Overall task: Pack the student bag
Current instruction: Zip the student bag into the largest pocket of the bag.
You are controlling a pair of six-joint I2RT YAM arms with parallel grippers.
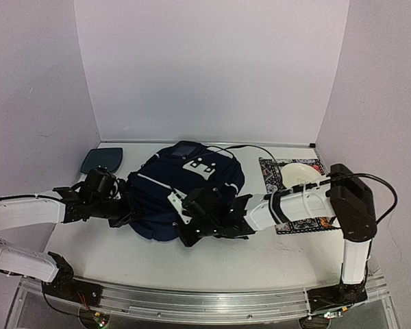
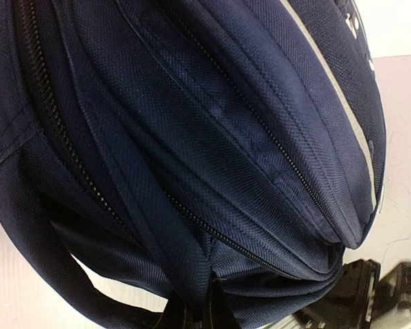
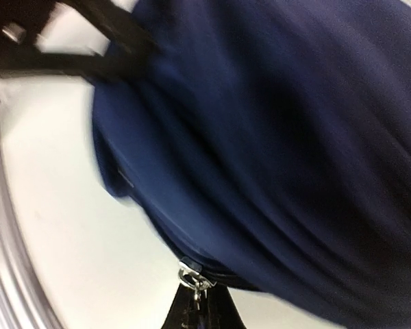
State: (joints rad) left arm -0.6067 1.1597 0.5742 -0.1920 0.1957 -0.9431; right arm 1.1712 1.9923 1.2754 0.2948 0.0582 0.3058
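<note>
**Top view.** The bag point(image 1: 192, 181) lies on the table point(image 1: 260, 260) between the two grippers. The left gripper point(image 1: 127, 209) is pressed against the bag's left side, so the bag is directly to its right. The right gripper point(image 1: 192, 223) is at the bag's near edge, with the bag just beyond it. Neither pair of jaws can be made out from up here. Beyond the left gripper, close to it, lies a teal pad point(image 1: 101, 161). Far to the right of the right gripper, past its own forearm, a plate point(image 1: 298, 175) sits on a patterned mat point(image 1: 308, 223).

**Left wrist view.** The bag point(image 2: 192, 137) fills nearly everything ahead of the left gripper point(image 2: 195, 317), with zip lines curving across the navy cloth. The gripper is closed, and folds of bag fabric converge into it at the bottom centre, so it is pinching the bag. To its right, close by, is a blurred black mechanical part point(image 2: 359, 298). Bare table point(image 2: 404, 89) shows further to the right.

**Right wrist view.** The picture is blurred. The right gripper point(image 3: 202, 315) is closed, and a metal zip pull point(image 3: 192, 277) stands right at its tips, gripped there. The bag point(image 3: 281, 137) spreads ahead and to the right of the gripper. The other gripper's black fingers show ahead to the left. White table point(image 3: 68, 205) lies to the left.
</note>
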